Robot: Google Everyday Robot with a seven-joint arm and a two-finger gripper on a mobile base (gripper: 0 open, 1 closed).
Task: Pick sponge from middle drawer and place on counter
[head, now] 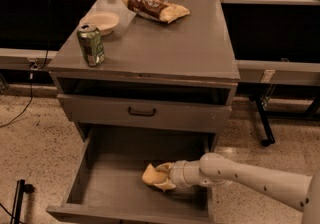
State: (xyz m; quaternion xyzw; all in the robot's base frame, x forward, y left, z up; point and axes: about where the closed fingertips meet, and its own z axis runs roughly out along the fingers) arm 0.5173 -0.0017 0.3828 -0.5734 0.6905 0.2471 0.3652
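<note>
The pale yellow sponge [149, 176] lies on the floor of the open middle drawer [112, 183], right of centre and towards the front. My gripper [160, 177] reaches in from the right on a white arm, low inside the drawer. Its two pale fingers sit above and below the sponge and press on it. The sponge still rests on the drawer floor. The grey counter [175, 43] is the cabinet top above.
On the counter stand a green soda can [91, 44] at the front left, a white bowl [101, 21] behind it and a brown-and-yellow snack bag [152, 6] at the back. A closed drawer front with a black handle [141, 112] overhangs the open drawer.
</note>
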